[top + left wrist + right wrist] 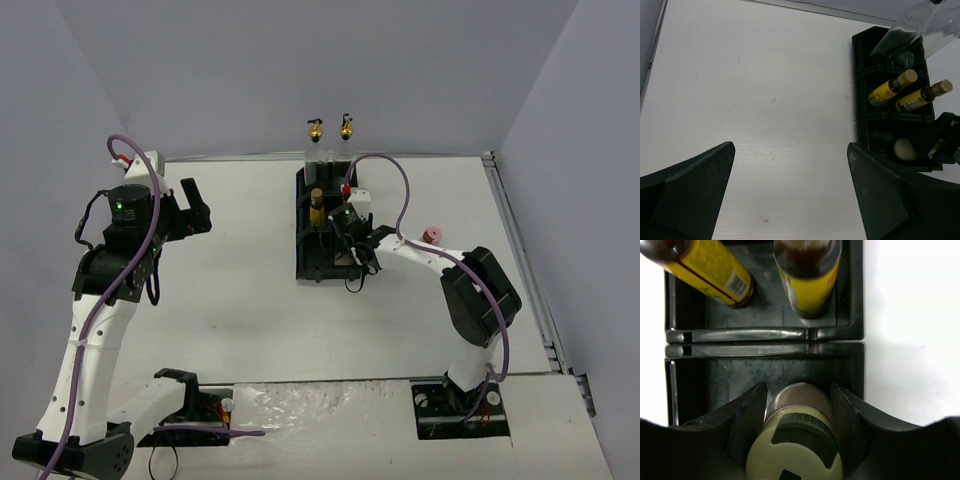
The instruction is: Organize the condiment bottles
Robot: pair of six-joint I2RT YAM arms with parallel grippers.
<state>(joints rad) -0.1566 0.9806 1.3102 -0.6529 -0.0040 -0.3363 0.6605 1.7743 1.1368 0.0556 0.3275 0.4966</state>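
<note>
Clamps the cream bottle (797, 440) between the half-open right fingers (747, 425), inside a black tray (856, 290) compartment. Shows two amber-yellow bottles (807, 280) just beyond those fingers, past a divider (740, 342), tall clear bottles (317, 155) farther beyond, a small pink object (432, 236) off to their right. Spreads the left fingers (690, 195) wide over the tabletop (765, 100), holding nothing.

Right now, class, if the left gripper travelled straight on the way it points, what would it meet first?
The left gripper, open, would probably meet the bare white table first, left of the black tray; depth is hard to judge.
</note>
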